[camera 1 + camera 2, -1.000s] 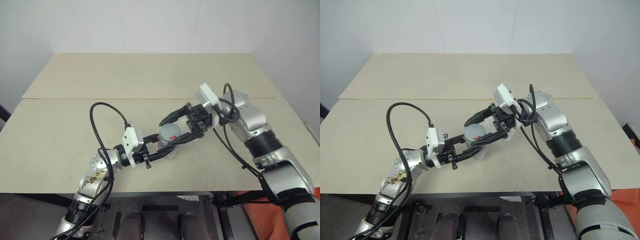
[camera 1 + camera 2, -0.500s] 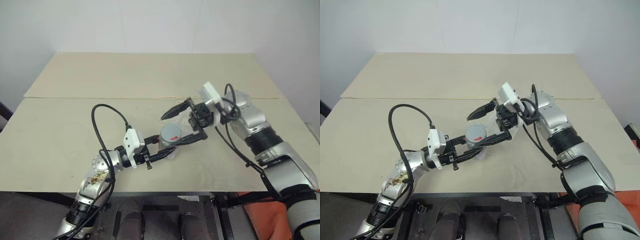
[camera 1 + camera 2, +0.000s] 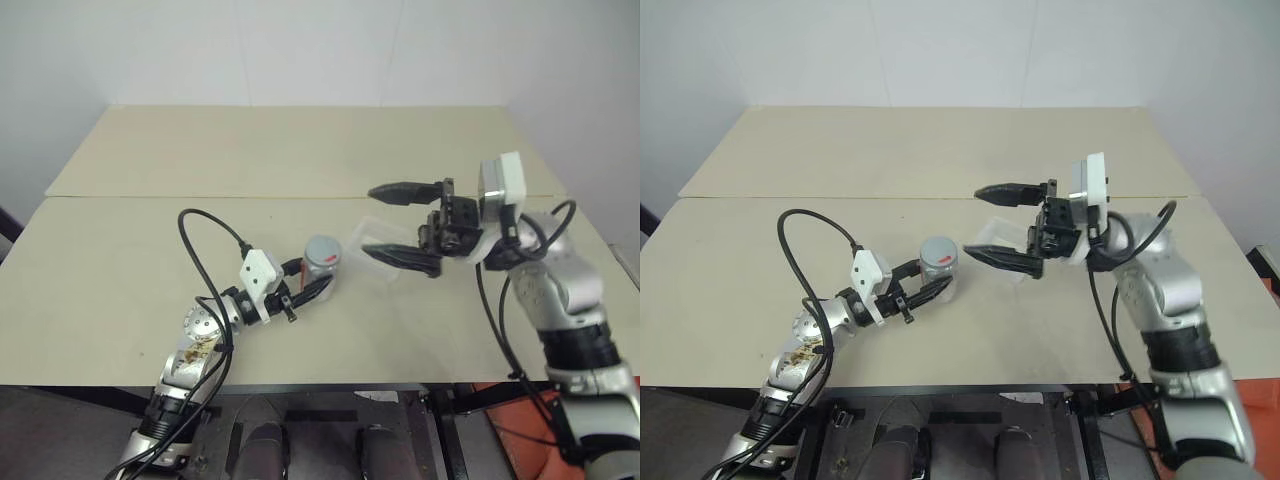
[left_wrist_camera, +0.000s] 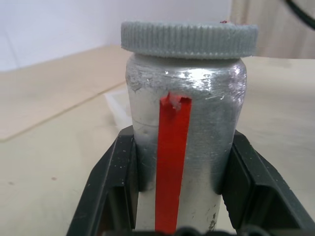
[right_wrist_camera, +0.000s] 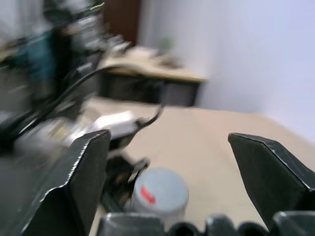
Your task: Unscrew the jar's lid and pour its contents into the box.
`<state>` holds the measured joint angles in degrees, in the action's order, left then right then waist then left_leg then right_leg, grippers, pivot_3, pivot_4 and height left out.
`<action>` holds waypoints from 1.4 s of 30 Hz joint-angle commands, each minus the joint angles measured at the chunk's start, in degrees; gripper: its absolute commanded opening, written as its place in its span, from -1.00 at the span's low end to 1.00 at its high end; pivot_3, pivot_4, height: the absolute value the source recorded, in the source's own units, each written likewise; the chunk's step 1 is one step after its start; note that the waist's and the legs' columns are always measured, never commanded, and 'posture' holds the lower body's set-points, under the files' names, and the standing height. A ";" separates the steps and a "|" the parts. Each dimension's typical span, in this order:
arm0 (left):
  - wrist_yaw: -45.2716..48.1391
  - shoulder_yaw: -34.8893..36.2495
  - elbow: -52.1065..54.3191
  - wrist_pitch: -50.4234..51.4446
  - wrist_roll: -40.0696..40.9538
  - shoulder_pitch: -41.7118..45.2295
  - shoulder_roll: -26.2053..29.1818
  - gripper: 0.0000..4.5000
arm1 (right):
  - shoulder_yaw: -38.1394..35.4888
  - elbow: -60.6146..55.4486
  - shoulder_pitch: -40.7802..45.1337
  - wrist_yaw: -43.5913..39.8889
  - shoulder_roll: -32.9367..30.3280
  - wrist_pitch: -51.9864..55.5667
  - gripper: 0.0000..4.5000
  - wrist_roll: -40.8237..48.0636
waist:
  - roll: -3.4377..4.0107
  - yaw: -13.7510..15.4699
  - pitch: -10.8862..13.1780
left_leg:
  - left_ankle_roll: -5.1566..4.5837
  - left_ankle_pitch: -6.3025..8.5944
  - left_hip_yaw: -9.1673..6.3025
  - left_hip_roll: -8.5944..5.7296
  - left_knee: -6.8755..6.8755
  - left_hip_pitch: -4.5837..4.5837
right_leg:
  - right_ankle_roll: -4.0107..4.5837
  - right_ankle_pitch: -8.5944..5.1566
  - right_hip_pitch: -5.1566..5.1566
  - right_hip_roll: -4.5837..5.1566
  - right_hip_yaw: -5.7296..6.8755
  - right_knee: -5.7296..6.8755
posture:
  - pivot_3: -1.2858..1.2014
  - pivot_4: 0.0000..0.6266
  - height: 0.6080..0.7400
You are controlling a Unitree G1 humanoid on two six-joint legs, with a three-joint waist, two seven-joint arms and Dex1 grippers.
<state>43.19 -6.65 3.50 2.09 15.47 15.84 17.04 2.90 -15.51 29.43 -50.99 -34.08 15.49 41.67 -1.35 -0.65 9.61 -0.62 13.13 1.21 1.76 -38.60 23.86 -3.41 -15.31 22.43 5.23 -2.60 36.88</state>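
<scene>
The left gripper is clamped on the jar, its two black fingers pressed against either side of the silver body below the cap, with the red strip of the label facing the wrist. That grip reads as a brace: it keeps the jar upright and stops it turning while the other arm works the cap. The lid is on the jar, grey and ribbed round its edge, a small red mark on top, so the unscrewing looks unfinished.

The right gripper hangs above the desk with its jaws spread wide and nothing between them, pointing across toward the jar but well clear of it. In its wrist view the lid sits low between the two open fingers, which suggests it is lined up on the cap, perhaps between twists.

The box lies on the desk just beside the jar, on the side toward the right arm and partly under the open gripper; being clear, it is hard to make out. That nearness would suit a short tip once the lid is off. The contents cannot be seen.

Jar and box stand nearer the desk's front edge than its far one, roughly midway between its side edges. The desk is pale beige, with a seam running across it. Behind it are plain white walls.
</scene>
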 commanded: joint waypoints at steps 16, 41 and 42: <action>-5.16 0.16 -2.39 -3.80 -3.56 3.33 -3.61 -0.16 | 10.74 -16.37 -2.02 31.52 12.43 16.00 0.99 -23.65 | 0.00 -0.05 0.00 | 0.01 -0.02 0.05 -0.12 -0.08 0.01 | -0.01 0.00 -0.01 -0.06 0.03 -0.01 | 0.03 -0.52 1.00; -5.90 0.06 -1.41 -4.19 -3.75 2.02 -4.42 -0.16 | 9.93 -11.99 -1.21 28.66 16.69 18.82 0.99 -25.72 | 0.00 -0.08 0.00 | 0.01 -0.02 0.05 -0.11 -0.08 0.01 | -0.01 0.00 -0.02 -0.08 0.03 0.00 | 0.03 -0.52 1.00; -5.92 0.02 -1.37 -4.16 -3.75 1.97 -4.46 -0.16 | 9.95 -12.01 -1.22 28.40 16.59 19.04 0.99 -25.70 | 0.00 -0.08 0.00 | 0.01 -0.01 0.05 -0.11 -0.08 0.01 | -0.01 0.00 -0.02 -0.08 0.03 0.00 | 0.03 -0.52 1.00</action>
<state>37.66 -6.71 0.18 -0.92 11.34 17.78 12.87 13.65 -26.42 27.59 -22.39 -17.62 34.45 16.00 -1.35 -0.73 9.61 -0.61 13.11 1.26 1.65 -38.68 23.87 -3.43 -15.32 22.41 5.16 -2.57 36.88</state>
